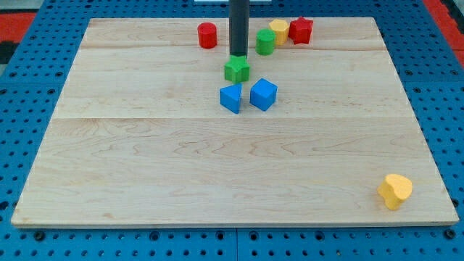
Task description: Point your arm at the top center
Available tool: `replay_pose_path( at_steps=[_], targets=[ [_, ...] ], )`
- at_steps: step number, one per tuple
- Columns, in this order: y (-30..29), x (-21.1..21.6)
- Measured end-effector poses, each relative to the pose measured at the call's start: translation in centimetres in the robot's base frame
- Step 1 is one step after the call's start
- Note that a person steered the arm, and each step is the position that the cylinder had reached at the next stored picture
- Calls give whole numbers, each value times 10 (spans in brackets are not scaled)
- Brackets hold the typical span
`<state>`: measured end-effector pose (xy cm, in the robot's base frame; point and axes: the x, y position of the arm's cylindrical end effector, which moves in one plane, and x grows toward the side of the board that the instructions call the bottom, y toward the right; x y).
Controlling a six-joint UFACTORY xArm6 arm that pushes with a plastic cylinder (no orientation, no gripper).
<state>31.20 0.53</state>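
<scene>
**Rod at the top middle of the board, just above a green block**

Camera view: My tip comes down from the view's top edge as a straight dark rod and ends near the top center of the wooden board. There are no fingers on this arm, only the rod, so nothing is spread, pressed together or pinching. The end of the rod sits right at the upper edge of the green star-shaped block; whether it touches the block I cannot tell.

Just below that block lie 2 blue ones side by side: a blue block on the left, its shape unclear, and a blue cube on the right.

Along the top of the board, a red cylinder stands to the view's left of the rod. To the right stand a green cylinder, a yellow block touching it from behind, and a red block.

A second yellow block lies well apart, near the bottom right corner.
</scene>
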Motion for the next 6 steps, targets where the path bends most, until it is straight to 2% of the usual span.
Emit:
replay_pose_path(
  at_steps=[1,2,3,4,5,6],
  targets=[
    [7,16],
    [83,16],
    [38,7],
    [-7,-43],
    [-14,-73],
    [25,-79]
  ],
)
